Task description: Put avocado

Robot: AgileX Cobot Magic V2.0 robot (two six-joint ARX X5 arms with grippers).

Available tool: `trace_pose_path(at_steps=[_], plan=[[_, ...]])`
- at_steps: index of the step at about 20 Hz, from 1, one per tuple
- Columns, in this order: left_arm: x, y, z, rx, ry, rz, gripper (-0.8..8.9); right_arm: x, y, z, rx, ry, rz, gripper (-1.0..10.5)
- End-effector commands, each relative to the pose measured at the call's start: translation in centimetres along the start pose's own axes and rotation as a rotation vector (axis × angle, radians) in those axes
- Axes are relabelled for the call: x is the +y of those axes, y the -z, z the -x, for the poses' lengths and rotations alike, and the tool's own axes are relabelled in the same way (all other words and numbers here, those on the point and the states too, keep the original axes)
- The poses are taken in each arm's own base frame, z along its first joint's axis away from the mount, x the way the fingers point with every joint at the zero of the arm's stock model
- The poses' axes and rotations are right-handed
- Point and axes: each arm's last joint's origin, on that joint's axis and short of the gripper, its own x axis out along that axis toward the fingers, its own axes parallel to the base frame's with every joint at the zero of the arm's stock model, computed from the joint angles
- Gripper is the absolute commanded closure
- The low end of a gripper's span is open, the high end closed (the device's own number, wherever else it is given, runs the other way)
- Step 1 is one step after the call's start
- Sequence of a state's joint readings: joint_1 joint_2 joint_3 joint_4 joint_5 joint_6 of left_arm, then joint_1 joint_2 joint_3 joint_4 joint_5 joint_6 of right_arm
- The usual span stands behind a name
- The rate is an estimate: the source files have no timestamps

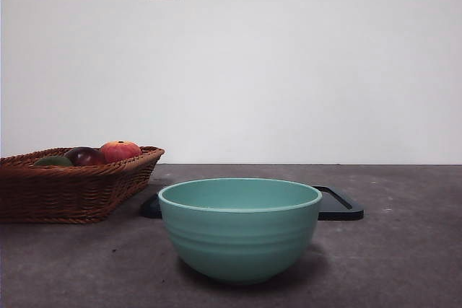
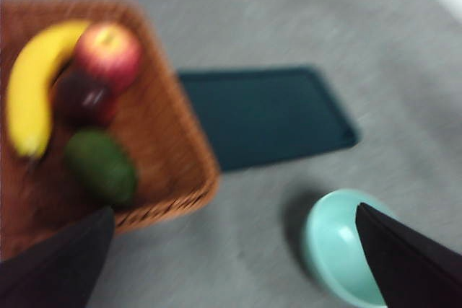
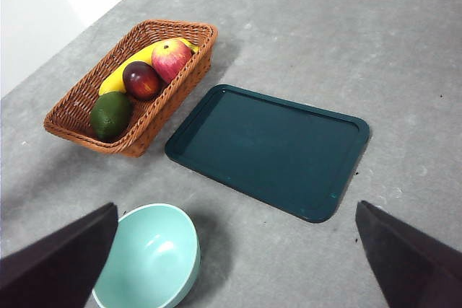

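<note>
- L pincer [image 2: 231, 265]: jaws wide apart, empty, hanging above the surface [image 2: 303, 27] btw basket and bowl; view blurred.
- R pincer [image 3: 234, 257]: jaws apart too, empty, high over bowl and tray.
- Step in hand, by my read: reach for avocado. Come down over it w/ jaws straddling it, clear of the basket wall.
- Avocado [image 2: 101, 166]: dark green, oval, dull skin; lower left of L wrist frame, in basket [image 2: 170, 131] near corner, just beside dark red fruit [image 2: 83, 99].
</note>
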State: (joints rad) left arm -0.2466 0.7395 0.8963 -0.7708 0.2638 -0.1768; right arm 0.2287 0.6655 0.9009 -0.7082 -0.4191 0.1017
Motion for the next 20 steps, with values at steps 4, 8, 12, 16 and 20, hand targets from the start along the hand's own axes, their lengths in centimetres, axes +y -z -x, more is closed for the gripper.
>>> trace_pose_path(at_steps=[4,8,12,16,20], plan=[[1.2,-3.1,-4.9,0.212,-0.192,0.038,2.84,0.2,-0.4,0.2,-0.014,-0.007,0.006,4.2],[2.5,-4.8,-10.1,0.362,-0.245,0.062,2.84,0.2,-0.4,0.2,-0.013,-0.009,0.003,4.2],[3.9,-5.4,-15.3,0.484,-0.267,0.086,2.84,0.2,-0.4,0.2,-0.014,-0.008,-0.017,4.2],[5.3,-5.2,-19.0,0.542,-0.291,0.108,2.84,0.2,-0.4,0.2,-0.013,-0.008,-0.017,4.2],[6.5,-4.2,-21.2,0.588,-0.306,0.129,2.84,0.2,-0.4,0.2,-0.013,-0.008,-0.017,4.2]])
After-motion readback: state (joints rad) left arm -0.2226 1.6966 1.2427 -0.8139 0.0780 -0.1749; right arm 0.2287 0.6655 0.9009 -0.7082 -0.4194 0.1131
